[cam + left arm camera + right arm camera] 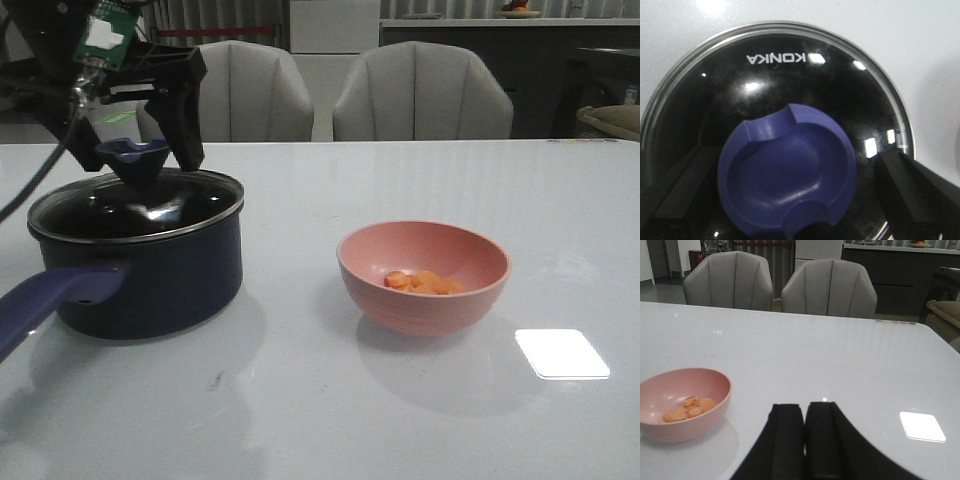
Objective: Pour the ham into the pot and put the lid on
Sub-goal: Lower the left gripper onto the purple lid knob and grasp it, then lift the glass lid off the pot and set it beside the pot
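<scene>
Beside bowl (423,275) (ham (424,282) inside): open tabletop (400,420).

The pot (150,280) handle runs off frame — its inside hidden by the lid (140,205).

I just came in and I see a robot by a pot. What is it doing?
The robot's left end effector is open around the blue knob of the lid, which sits on the pot. The ham is in the pink bowl beside the pot, so none has been poured yet. The right end effector is shut, holds nothing, and sits off to the side above the table.
</scene>
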You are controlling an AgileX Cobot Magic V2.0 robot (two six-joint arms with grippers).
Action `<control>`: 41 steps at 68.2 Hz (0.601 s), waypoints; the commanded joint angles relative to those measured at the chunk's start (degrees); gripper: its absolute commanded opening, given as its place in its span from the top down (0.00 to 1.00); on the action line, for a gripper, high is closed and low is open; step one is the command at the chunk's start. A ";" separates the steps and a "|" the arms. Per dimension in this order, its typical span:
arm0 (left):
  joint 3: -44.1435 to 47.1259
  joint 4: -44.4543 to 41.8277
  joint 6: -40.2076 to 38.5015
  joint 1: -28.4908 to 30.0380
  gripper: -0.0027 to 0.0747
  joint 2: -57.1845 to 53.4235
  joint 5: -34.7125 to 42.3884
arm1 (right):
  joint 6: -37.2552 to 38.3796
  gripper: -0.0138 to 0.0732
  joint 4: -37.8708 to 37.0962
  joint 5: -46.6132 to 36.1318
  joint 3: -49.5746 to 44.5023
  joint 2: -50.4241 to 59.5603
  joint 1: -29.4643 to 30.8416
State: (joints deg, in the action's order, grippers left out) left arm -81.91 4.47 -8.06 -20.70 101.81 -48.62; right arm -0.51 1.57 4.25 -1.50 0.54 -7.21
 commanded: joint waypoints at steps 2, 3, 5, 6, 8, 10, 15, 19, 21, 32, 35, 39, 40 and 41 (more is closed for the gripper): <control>-2.42 0.13 -1.15 -0.33 0.17 -1.39 1.49 | -0.15 0.66 -0.80 -4.69 0.26 1.17 0.47; -2.42 0.02 -1.15 -0.33 0.17 -1.19 1.60 | -0.15 0.66 -0.80 -4.69 0.26 1.17 0.47; -2.42 0.02 -1.15 -0.33 0.17 -0.98 1.60 | -0.15 0.66 -0.80 -4.69 0.26 1.17 0.47; -2.42 0.02 -1.15 -0.33 0.17 -0.85 1.60 | -0.15 0.66 -0.80 -4.69 0.26 1.17 0.47; -2.42 0.02 -1.15 -0.33 0.18 -0.59 1.72 | -0.15 0.66 -0.80 -4.69 0.26 1.17 0.47; -2.42 0.02 -1.15 -0.33 0.20 -0.44 1.85 | -0.15 0.66 -0.80 -4.69 0.26 1.17 0.47; -2.42 0.02 -1.15 -0.33 0.28 0.32 1.95 | -0.15 0.66 -0.80 -4.69 0.26 1.17 0.47; -2.42 0.02 -1.15 -0.33 0.34 0.67 2.04 | -0.15 0.66 -0.80 -4.69 0.26 1.17 0.47; -2.42 0.02 -1.15 -0.33 0.38 0.71 2.07 | -0.15 0.66 -0.80 -4.69 0.26 1.17 0.47; -2.42 0.02 -1.15 -0.33 0.57 0.71 2.17 | -0.15 0.66 -0.80 -4.69 0.26 1.17 0.47; -2.42 0.02 -1.15 -0.33 0.61 0.71 2.17 | -0.15 0.66 -0.80 -4.69 0.26 1.17 0.47; -2.42 0.02 -1.15 -0.33 0.66 0.31 2.17 | -0.15 0.66 -0.80 -4.69 0.26 1.17 0.47; -2.42 0.02 -1.15 -0.33 0.67 0.29 2.17 | -0.15 0.66 -0.80 -4.69 0.26 1.17 0.47; -2.42 0.02 -1.15 -0.33 0.69 0.18 2.17 | -0.15 0.66 -0.80 -4.69 0.26 1.17 0.47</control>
State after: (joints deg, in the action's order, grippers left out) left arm -83.08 3.25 -8.42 -20.70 104.01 -48.08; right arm -0.51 1.57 4.25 -1.50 0.54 -7.21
